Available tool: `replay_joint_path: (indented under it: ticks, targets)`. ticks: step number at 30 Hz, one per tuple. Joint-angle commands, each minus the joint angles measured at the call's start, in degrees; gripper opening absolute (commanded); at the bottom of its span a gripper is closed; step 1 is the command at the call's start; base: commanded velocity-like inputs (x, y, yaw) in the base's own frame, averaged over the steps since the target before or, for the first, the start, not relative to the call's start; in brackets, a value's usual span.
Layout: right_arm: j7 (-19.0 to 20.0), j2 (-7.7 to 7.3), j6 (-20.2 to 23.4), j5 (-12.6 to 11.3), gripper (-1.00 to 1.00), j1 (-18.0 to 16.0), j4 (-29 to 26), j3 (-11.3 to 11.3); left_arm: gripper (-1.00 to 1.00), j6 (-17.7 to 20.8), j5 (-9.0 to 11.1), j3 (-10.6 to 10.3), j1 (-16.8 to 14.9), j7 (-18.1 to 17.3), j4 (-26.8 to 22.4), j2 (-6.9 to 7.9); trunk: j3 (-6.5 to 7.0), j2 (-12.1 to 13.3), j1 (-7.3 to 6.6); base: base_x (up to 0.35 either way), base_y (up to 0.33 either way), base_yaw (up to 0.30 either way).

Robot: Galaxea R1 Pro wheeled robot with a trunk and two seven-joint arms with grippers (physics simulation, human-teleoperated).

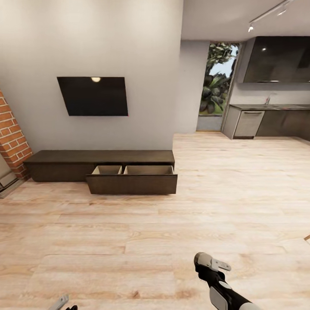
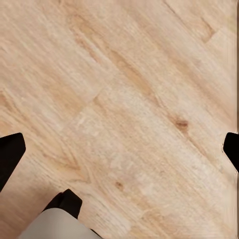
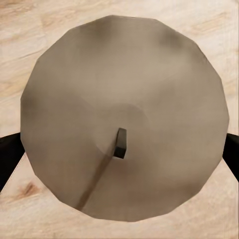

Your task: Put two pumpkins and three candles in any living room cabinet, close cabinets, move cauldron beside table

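- We see the wood floor (image 1: 129, 241) across most of the head view, w/ a pale wall (image 1: 86, 43) behind.
- Cabinet (image 1: 64, 165): long, low, dark brown, against the wall under a black TV (image 1: 94, 95). Its right-hand drawer (image 1: 131, 183) is pulled out; two pale beige compartments inside. We can't tell from here if anything lies in them.
- Brick column (image 1: 10, 137) at the cabinet's left end.
- Kitchen at far right: grey units (image 1: 267, 120), dark upper cupboards (image 1: 275, 60), and a doorway (image 1: 217, 86) w/ plants outside.
- Right arm comes up from the lower edge of the head view; right gripper (image 1: 211, 263) is low over the floor, well apart from the cabinet.
- Right wrist view: a candle (image 3: 149, 89) seen end-on, pale beige round top w/ a short dark wick (image 3: 119, 143). It sits between the two dark fingers (image 3: 10, 154) at the frame edges, so we read the right gripper as closed around the candle.
- Left gripper (image 2: 119, 149): fingers spread wide apart, nothing between them, bare floor planks below. Only a sliver of it at the head view's lower left corner.
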Motion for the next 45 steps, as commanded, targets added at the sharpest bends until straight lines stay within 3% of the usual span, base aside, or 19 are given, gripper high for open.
replay_joint_path:
  ticks: [1, 17, 45]
  targets:
    - [-0.3, -0.03, -0.08, -0.3, -1.0, -0.03, -0.1, 0.53, 1.0, -0.19, 0.6, -0.47, -0.05, -0.26, 0.09, 0.03, -0.07, -0.04, 0.04, 0.331, 0.0, 0.0]
    - [-0.22, -0.03, 0.02, -0.29, -1.0, -0.03, -0.18, 0.59, 1.0, -0.19, 0.6, -0.46, 0.14, -0.26, 0.09, 0.09, -0.06, -0.04, 0.04, 0.331, 0.0, 0.0]
    - [-0.13, -0.03, 0.08, -0.28, -1.0, -0.03, -0.18, 0.6, 1.0, -0.19, 0.52, -0.46, 0.21, -0.34, 0.09, 0.09, -1.33, -0.04, 0.04, 0.321, 0.05, 0.042]
